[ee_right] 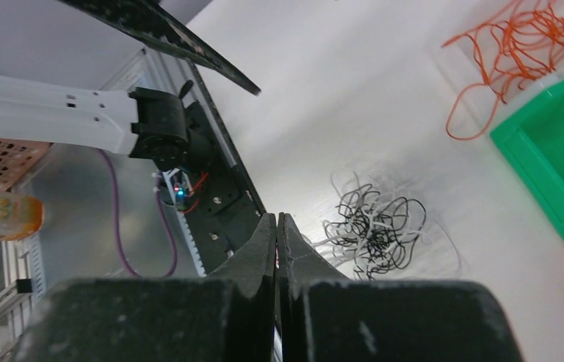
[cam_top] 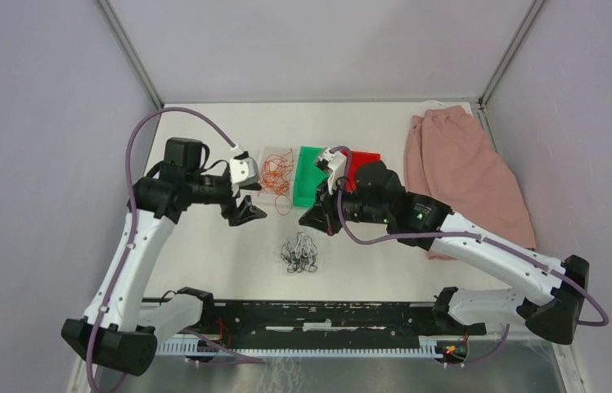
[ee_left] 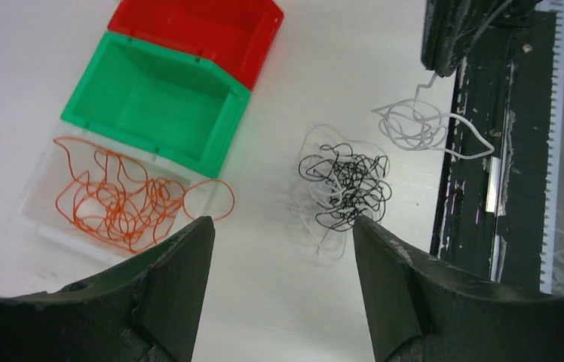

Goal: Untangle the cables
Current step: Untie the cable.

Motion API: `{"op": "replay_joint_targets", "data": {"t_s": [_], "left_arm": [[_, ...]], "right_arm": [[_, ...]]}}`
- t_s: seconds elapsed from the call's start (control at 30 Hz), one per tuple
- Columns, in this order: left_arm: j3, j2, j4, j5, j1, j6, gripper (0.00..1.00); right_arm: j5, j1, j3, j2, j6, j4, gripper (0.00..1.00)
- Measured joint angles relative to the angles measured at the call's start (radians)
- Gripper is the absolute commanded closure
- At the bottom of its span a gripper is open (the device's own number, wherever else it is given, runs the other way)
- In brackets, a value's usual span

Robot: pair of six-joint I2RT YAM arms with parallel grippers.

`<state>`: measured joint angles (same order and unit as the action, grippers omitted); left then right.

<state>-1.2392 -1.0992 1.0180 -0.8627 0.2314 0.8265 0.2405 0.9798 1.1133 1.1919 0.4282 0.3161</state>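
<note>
— Black and white cables (ee_left: 343,188) sit tangled mid-frame; orange cables (ee_left: 117,200) fill the clear tray (ee_left: 41,222), lower left.
— Grippers?
— Left gripper (ee_left: 283,226) gapes empty; right gripper (ee_left: 437,64), upper right, pinches a white cable (ee_left: 415,124).

The left gripper (ee_left: 283,226) fills the bottom edge, its two black fingers wide apart, with a black and white cable clump (ee_left: 343,185) on the white table (ee_left: 279,113) at center. At left, orange cables (ee_left: 121,200) lie in a clear tray (ee_left: 41,219), below a green bin (ee_left: 211,143) and a red bin (ee_left: 196,30) in the upper left. In the upper right, the right gripper (ee_left: 437,72) pinches a looped white cable (ee_left: 415,124) beside a black rail (ee_left: 482,158).
</note>
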Motion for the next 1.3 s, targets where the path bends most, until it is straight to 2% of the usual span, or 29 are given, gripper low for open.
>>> {"op": "replay_joint_targets", "data": {"t_s": [0.17,0.43,0.9,0.97,1.07,1.17,1.3], "left_arm": [[0.068,0.110,-0.116,-0.092,0.013,-0.054,0.25],[0.118,0.140,-0.200,-0.156,0.064,-0.119,0.25],[0.242,0.278,-0.323,-0.189,0.180,-0.283,0.20],[0.255,0.285,-0.340,-0.187,0.200,-0.293,0.24],[0.281,0.287,-0.401,-0.154,0.216,-0.343,0.39],[0.313,0.288,-0.496,-0.043,0.218,-0.414,0.50],[0.332,0.294,-0.591,0.099,0.218,-0.488,0.60]], "right_arm": [[0.061,0.000,0.079,0.000,0.000,-0.012,1.00],[0.074,0.000,0.233,0.041,0.001,-0.082,1.00],[0.015,0.000,0.257,0.150,0.013,-0.128,0.99],[0.006,0.000,0.257,0.150,0.016,-0.130,0.99],[0.001,0.000,0.257,0.150,0.018,-0.139,0.99],[-0.014,0.000,0.257,0.147,0.019,-0.142,0.99],[-0.037,0.000,0.254,0.123,0.016,-0.142,1.00]]}}
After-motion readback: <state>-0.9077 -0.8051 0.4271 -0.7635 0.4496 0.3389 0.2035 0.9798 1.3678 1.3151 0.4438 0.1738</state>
